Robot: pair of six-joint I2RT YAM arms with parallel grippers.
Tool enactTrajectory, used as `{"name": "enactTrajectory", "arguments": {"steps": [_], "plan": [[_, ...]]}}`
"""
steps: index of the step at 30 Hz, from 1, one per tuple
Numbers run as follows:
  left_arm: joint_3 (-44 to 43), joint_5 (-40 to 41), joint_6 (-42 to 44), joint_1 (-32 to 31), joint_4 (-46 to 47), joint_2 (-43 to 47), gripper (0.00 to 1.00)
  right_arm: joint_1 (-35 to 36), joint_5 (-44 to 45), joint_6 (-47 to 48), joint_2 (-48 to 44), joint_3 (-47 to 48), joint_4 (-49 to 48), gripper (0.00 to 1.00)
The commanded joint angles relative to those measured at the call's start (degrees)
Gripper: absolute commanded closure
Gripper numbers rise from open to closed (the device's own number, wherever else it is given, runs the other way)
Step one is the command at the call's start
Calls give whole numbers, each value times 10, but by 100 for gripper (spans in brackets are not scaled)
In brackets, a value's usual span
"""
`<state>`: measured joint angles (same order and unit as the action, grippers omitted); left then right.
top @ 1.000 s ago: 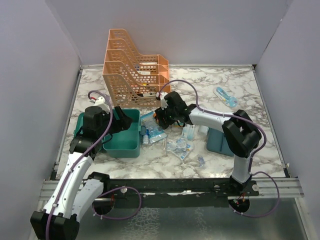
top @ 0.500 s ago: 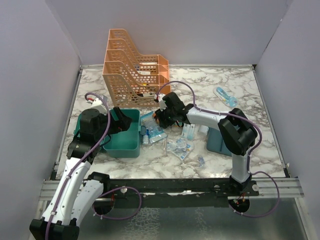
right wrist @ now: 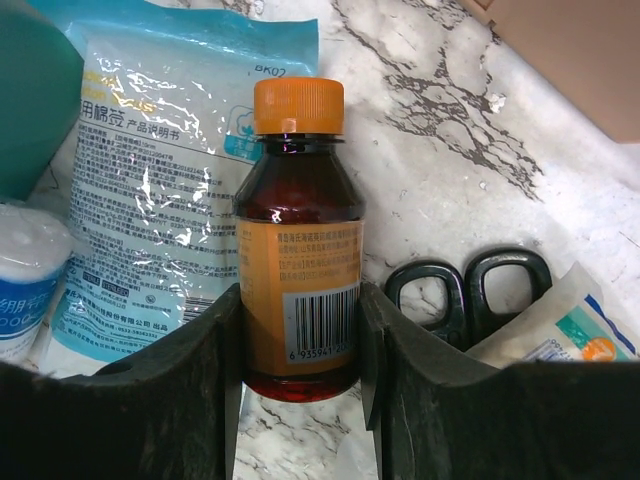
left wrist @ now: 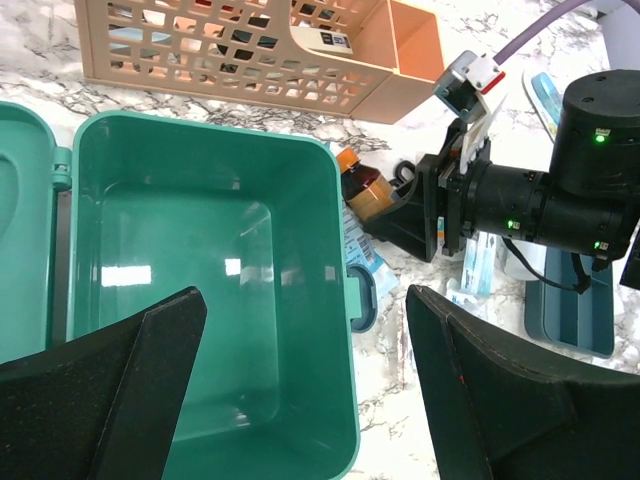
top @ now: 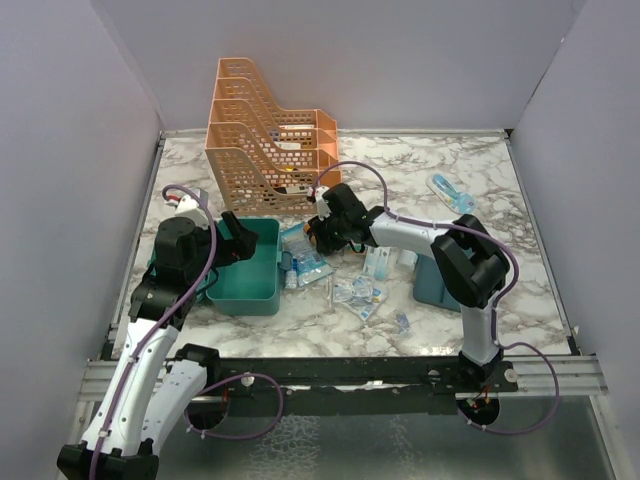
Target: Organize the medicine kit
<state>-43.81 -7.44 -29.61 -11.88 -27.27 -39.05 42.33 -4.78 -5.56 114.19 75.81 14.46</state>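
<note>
Hovering over the open teal medicine box (left wrist: 180,190) at 9 o'clock on the table (top: 480,190), the left claw (left wrist: 300,300) is held wide apart. At the box's 2 o'clock, an orange-capped brown bottle (right wrist: 300,250) is clamped by the right claw (right wrist: 300,300).

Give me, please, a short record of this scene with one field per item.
box: lid open, nothing inside
left gripper: open, above the box
right gripper: closed on the bottle, which lies on the table
beside bottle: scissors, packet
tray: on the table, apart from the box
rack: behind the box
</note>
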Motion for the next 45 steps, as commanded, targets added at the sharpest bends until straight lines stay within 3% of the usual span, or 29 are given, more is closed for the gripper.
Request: {"name": "enactTrajectory", "arguments": {"steps": [1,9,15,21,34,45], "plan": [[-35,26,7,-2,-17,10,15,3,45,-14,-27,-5,-9,74],[-49,45,2,-2,-26,24,14,3,49,-17,-171,-60,-62,76],[-42,49,-12,-2,-27,31,14,3,-17,-16,-251,-99,-108,76],[-13,101,-56,-2,-25,62,14,20,-86,-37,-278,-90,-132,76],[0,208,-82,-2,-40,131,14,142,-71,-21,-155,21,-153,77],[-9,234,-75,-2,-49,140,14,159,-36,17,-80,67,-114,78]]}}
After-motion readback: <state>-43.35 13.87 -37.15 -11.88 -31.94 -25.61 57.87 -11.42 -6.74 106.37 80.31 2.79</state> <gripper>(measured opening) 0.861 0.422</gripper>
